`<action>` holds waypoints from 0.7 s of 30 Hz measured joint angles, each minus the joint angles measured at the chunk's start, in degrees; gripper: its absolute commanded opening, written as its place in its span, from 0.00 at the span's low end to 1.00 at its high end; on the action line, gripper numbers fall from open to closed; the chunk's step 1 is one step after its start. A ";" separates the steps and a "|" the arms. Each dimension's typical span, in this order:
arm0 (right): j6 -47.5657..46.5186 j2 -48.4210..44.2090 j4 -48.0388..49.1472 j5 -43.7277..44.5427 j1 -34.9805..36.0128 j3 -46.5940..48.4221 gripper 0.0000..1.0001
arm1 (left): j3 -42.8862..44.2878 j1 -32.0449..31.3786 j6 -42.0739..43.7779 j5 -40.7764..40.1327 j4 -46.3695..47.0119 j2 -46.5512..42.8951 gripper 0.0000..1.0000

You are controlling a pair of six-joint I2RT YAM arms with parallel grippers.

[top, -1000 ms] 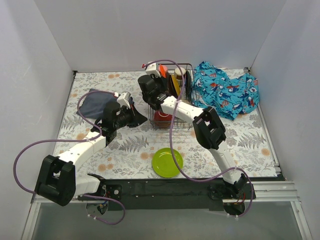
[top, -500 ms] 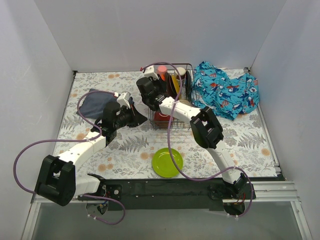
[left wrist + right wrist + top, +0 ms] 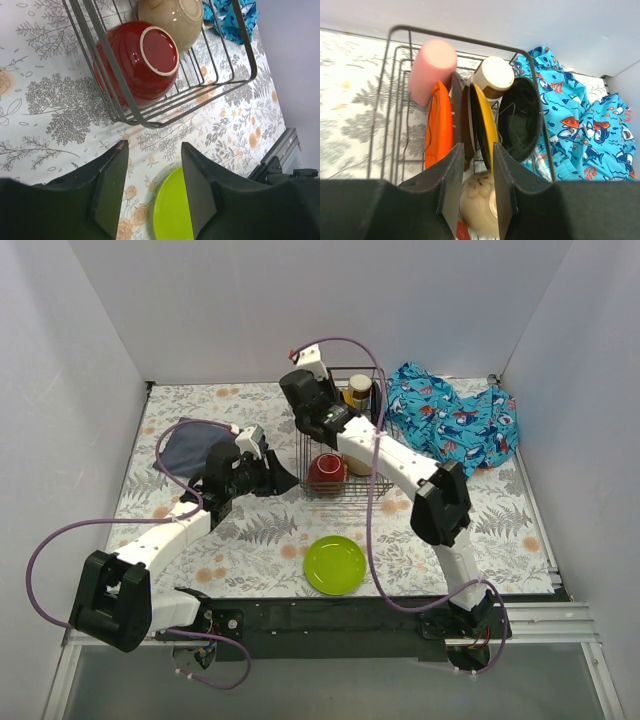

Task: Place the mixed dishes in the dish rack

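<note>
One black wire dish rack (image 3: 345, 488). Five plates: an orange plate (image 3: 439, 125), a dark brown plate (image 3: 461, 110), a yellow plate (image 3: 485, 120), a black plate (image 3: 520, 117) and a green plate (image 3: 335, 565). Two bowls: a dark red bowl (image 3: 137, 62) and a tan bowl (image 3: 172, 20). Two cups: a pink cup (image 3: 431, 70) and a cream-topped brown cup (image 3: 492, 75). Two cloths: a blue patterned cloth (image 3: 455, 425) and a dark navy cloth (image 3: 190, 448).

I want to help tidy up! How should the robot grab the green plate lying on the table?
Pinch the green plate by its rim, probably from above, with one finger inside and one outside. It lies flat on the table, so only the edge offers a hold.
</note>
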 measured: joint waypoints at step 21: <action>6.45 -43.32 -14.23 -32.83 -12.74 -48.17 0.50 | -2.51 -3.08 17.59 19.04 -12.07 0.83 0.45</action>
